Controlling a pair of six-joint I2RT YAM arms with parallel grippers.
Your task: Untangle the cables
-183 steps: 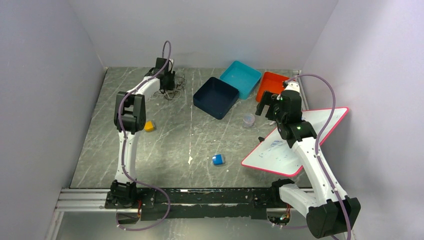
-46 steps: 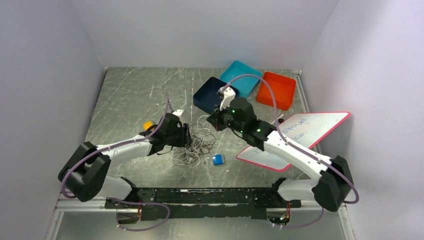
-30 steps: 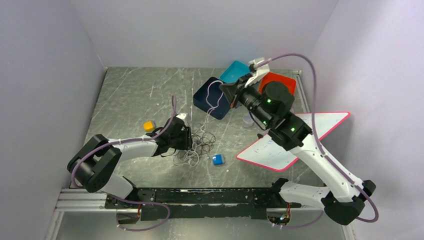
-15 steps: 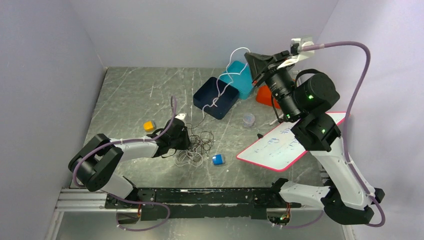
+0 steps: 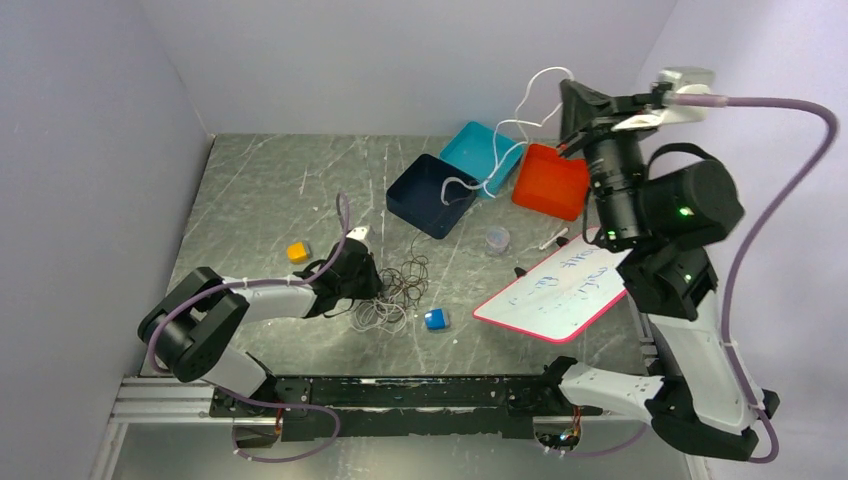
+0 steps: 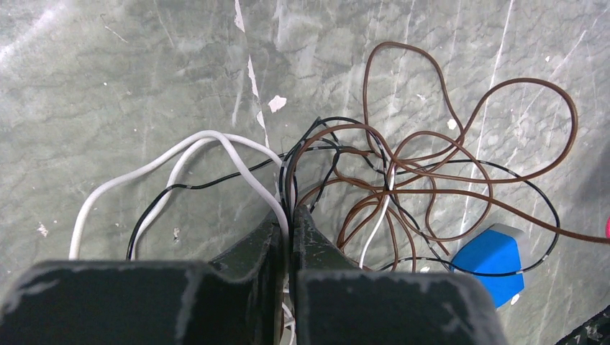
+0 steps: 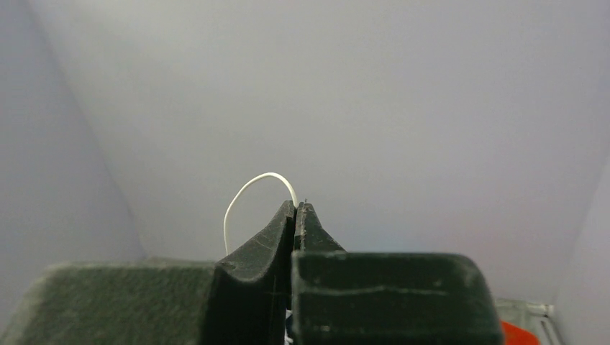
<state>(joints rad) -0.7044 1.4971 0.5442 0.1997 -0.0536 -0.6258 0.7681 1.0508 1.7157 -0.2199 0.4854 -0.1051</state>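
The cables (image 5: 395, 290) lie in a tangle of white, black and brown loops on the table in front of the left arm. My left gripper (image 5: 372, 285) rests low at the tangle's left edge. In the left wrist view it (image 6: 290, 213) is shut on a white and a black strand, with brown loops (image 6: 460, 144) just beyond. My right gripper (image 5: 568, 92) is raised high at the back right, shut on a white cable (image 5: 500, 140) that hangs down over the bins toward the tangle. The right wrist view shows that cable (image 7: 248, 188) arching out of the shut fingertips (image 7: 296, 206).
A navy bin (image 5: 405, 190), a teal bin (image 5: 470, 140) and an orange bin (image 5: 551, 180) stand at the back. A pink-edged whiteboard (image 5: 560, 290) lies right of centre. A blue cube (image 5: 435, 319) touches the tangle's right side; a yellow cube (image 5: 297, 252) and a clear cup (image 5: 497, 239) sit nearby.
The right arm has swung up and to the right, drawing the white cable out of the tangle and up over the bins. The left gripper has come forward across the table and shut on strands at the tangle.
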